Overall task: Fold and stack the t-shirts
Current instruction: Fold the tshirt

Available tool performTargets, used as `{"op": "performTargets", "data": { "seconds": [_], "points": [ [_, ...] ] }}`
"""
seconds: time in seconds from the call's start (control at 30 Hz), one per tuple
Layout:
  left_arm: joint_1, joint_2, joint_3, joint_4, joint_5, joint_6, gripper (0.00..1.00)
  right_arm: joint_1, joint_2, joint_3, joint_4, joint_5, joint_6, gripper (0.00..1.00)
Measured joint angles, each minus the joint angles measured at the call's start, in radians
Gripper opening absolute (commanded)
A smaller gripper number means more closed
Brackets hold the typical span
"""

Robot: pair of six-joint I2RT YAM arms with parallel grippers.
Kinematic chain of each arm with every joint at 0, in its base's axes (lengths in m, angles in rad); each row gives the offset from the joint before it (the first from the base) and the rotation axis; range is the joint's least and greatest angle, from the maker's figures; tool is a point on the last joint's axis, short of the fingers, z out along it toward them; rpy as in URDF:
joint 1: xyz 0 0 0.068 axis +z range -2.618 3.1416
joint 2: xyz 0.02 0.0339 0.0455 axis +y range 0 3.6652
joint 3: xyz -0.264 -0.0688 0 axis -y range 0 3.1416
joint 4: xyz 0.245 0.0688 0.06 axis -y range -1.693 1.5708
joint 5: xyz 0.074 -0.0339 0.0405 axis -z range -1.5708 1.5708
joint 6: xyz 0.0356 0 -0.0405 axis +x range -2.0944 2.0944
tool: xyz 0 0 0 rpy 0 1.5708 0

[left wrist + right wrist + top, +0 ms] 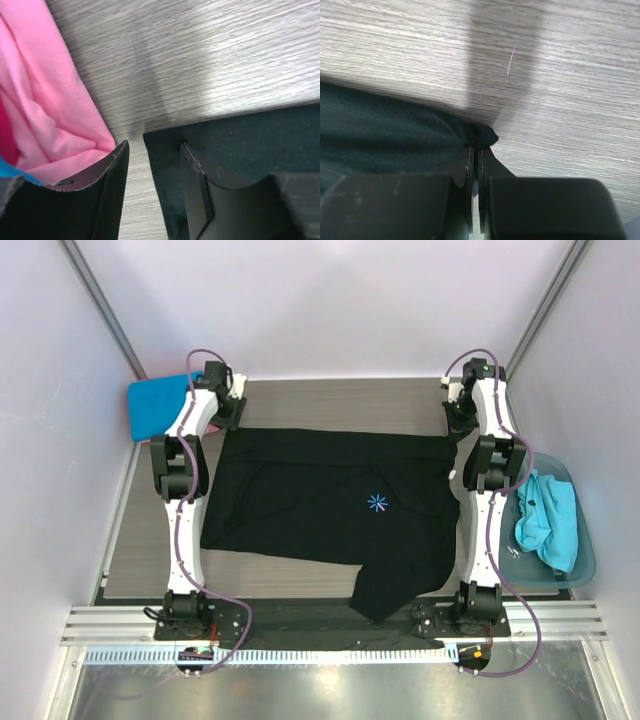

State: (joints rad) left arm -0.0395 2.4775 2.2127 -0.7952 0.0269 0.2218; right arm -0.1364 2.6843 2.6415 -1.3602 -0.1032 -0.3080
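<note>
The black t-shirt [320, 500] lies spread flat on the wooden table [340, 400], its long axis running left to right across the middle of the frame. 1 flap trails toward the bottom edge. Its starburst mark [377, 503] sits right of centre. At upper right, the right gripper [475, 150] is pinched tight on the shirt's corner. At upper left, the left gripper [152, 147] stands half-wide astride the other corner, just beside the pink t-shirt [55, 115].
</note>
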Motion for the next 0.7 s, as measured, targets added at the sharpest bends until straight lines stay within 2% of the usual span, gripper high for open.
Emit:
{"op": "performTargets", "data": {
  "seconds": [0.1,0.17,0.27,0.3,0.33,0.7],
  "points": [
    [0.003,0.010,0.011,0.001,0.000,0.000,0.44,0.003,0.000,0.000,0.000,0.005,0.000,0.01],
    [0.003,0.013,0.013,0.001,0.006,-0.003,0.35,0.005,0.000,0.000,0.000,0.012,0.000,0.01],
    [0.002,0.014,0.013,-0.003,0.033,-0.005,0.16,0.007,0.000,0.000,0.000,0.018,0.000,0.01],
    [0.001,0.014,0.013,-0.004,0.046,-0.002,0.05,0.008,0.000,0.000,0.000,0.020,0.000,0.01],
    [0.000,0.014,0.013,-0.006,0.052,-0.006,0.01,0.008,0.000,-0.001,0.000,0.021,0.000,0.01],
    [0.023,0.007,0.013,-0.011,0.135,-0.009,0.00,0.011,-0.005,0.046,0.033,0.052,0.043,0.01]
  ]
}}
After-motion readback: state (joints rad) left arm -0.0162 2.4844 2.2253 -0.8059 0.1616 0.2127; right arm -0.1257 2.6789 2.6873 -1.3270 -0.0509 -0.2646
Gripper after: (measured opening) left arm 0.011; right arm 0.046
